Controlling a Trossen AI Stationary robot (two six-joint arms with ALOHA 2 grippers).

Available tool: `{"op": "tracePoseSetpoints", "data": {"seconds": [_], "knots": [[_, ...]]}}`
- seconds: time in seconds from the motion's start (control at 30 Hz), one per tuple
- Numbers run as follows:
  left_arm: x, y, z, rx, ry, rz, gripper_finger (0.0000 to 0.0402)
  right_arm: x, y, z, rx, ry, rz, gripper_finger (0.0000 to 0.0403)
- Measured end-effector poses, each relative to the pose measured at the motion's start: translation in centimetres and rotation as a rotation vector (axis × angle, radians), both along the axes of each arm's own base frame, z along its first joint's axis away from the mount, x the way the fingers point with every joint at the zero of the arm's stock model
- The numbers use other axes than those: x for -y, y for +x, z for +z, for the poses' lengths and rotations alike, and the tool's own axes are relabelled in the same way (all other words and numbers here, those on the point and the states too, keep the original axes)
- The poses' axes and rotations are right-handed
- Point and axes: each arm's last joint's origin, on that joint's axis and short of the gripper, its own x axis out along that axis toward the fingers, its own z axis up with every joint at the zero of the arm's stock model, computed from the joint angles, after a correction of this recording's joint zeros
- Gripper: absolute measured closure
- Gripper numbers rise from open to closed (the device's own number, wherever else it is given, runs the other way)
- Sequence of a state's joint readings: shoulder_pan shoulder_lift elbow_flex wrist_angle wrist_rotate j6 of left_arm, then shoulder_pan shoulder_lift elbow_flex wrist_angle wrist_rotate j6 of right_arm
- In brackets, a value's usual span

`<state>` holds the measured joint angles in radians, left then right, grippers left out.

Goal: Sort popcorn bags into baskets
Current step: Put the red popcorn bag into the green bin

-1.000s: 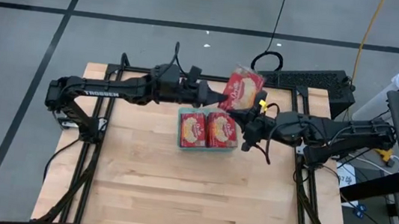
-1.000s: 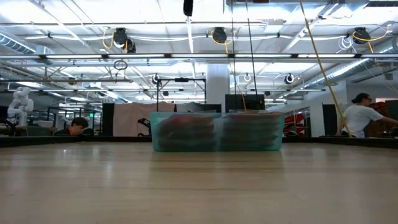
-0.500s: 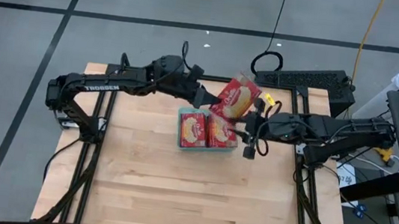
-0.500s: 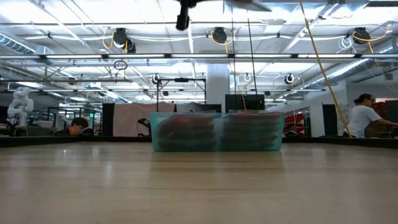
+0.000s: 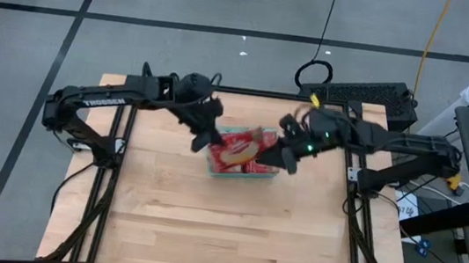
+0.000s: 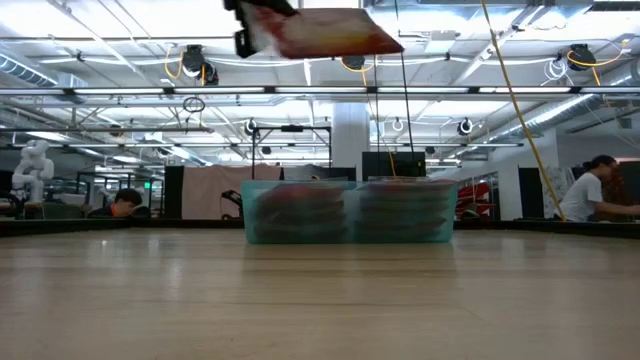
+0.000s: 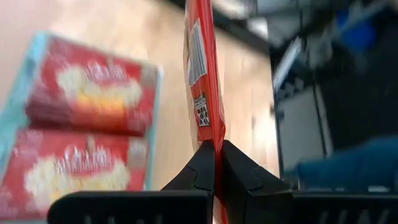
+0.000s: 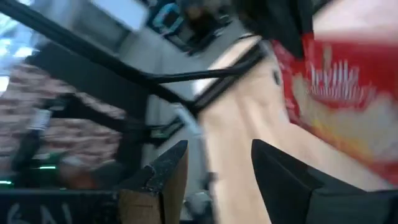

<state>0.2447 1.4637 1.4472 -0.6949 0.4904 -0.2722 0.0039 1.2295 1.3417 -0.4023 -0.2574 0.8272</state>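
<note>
One red popcorn bag (image 5: 241,147) hangs over the teal basket (image 5: 243,175), with my left gripper (image 5: 209,139) shut on it. The low view shows this bag (image 6: 320,35) lying about level, high above the basket (image 6: 350,212). Two stacks of popcorn bags (image 7: 93,99) (image 7: 68,174) lie flat, side by side, in the basket. My right gripper (image 5: 287,158) stands open just off the basket's right end. Nothing is between its fingers (image 8: 168,168), and the held bag (image 8: 339,93) shows beyond them. My left gripper pinches one edge of the bag (image 7: 213,138) between its two fingers. The fingers come from the table's left, slanting down. The bag reaches away from the fingers toward the right. It is lifted clear, above the basket.
A dark keyboard (image 5: 365,93) and a coiled cable (image 5: 314,71) lie beyond the table's far right corner. The near half of the wooden table (image 5: 222,236) is bare. People (image 6: 590,190) sit in the room behind.
My left gripper has swung from beyond the basket's far edge toward the near edge and down, rolling as it went. The bag has come from beyond the basket's far right corner to over the basket and now lies about level. My right gripper has rolled and stands apart from the bag.
</note>
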Motion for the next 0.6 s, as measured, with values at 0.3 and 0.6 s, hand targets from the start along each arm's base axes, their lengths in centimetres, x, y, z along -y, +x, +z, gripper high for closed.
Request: {"op": "tracePoseSetpoints", "data": {"seconds": [0.3,0.6], "knots": [[3.6,-1.4,-1.3,-0.183,0.044,-0.208,0.0394,1.9,5.8,1.9,0.003,-0.112,0.097,0.0231],[5.0,-1.4,-1.4,-0.205,0.009,-0.252,0.0391,1.2,10.7,-3.3,-0.231,-0.251,0.283,0.0231]]}}
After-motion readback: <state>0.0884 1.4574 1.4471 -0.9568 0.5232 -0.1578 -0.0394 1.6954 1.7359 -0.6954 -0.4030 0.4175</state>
